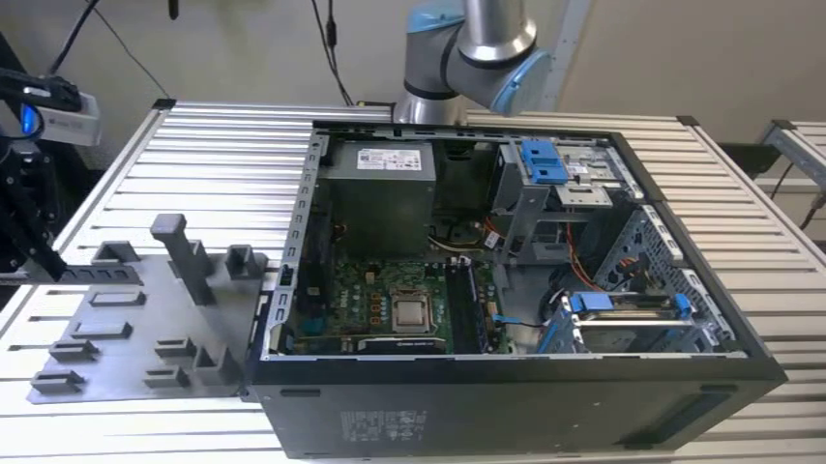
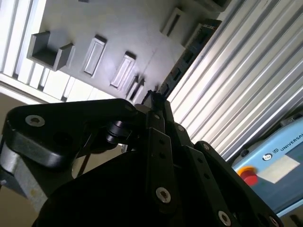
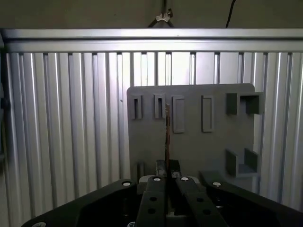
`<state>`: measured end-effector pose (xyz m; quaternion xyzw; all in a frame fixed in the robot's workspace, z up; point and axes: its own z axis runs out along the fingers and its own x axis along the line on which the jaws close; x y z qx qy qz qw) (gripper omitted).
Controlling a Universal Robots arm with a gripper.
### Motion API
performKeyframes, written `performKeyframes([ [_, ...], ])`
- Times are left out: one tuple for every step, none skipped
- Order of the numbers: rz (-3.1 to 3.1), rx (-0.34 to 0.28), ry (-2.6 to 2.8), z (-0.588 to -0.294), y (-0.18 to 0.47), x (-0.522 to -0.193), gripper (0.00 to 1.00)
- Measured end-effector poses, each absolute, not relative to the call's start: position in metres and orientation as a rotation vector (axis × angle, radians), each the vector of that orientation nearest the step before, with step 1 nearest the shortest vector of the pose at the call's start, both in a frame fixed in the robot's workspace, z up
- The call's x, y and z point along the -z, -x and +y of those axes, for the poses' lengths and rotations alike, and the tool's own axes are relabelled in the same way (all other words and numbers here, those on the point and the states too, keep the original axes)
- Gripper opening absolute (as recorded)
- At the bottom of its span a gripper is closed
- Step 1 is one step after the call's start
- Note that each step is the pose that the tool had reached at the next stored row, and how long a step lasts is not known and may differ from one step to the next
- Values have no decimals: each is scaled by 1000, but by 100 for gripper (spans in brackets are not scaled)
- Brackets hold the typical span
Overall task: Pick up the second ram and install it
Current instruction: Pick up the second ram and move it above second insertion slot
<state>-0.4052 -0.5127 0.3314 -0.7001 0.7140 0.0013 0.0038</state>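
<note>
The ribbed aluminium counter carries an open black computer case and, to the exterior view's left of it, a flat grey plastic holder plate with raised blocks. Over that plate the black two-fingered hand is closed near the middle of the second ram, a long, thin dark circuit stick seen edge-on in the first wrist view, well apart from the case. I judge the stick light, stiff and brittle, best pinched squarely near the middle, clear of its contact edge, and never twisted.
</note>
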Motion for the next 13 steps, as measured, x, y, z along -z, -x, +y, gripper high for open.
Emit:
performKeyframes([
  [2238,-4,2194,-513,405,-333,14],
  [2238,-4,2194,-513,405,-336,14],
  [2238,-4,2194,-513,405,-338,14],
  [2238,-4,2194,-513,405,-340,14],
  [2238,-4,2194,-513,405,-342,14],
  [2238,-4,2194,-513,405,-344,14],
  [2238,-4,2194,-513,405,-346,14],
  [2238,-4,2194,-513,405,-348,14],
  [2238,-4,2194,-513,405,-350,14],
  [2238,-4,2194,-513,405,-352,14],
  [2238,-4,2194,-513,405,-354,14],
  [2238,-4,2194,-513,405,-356,14],
  [2238,-4,2194,-513,405,-358,14],
])
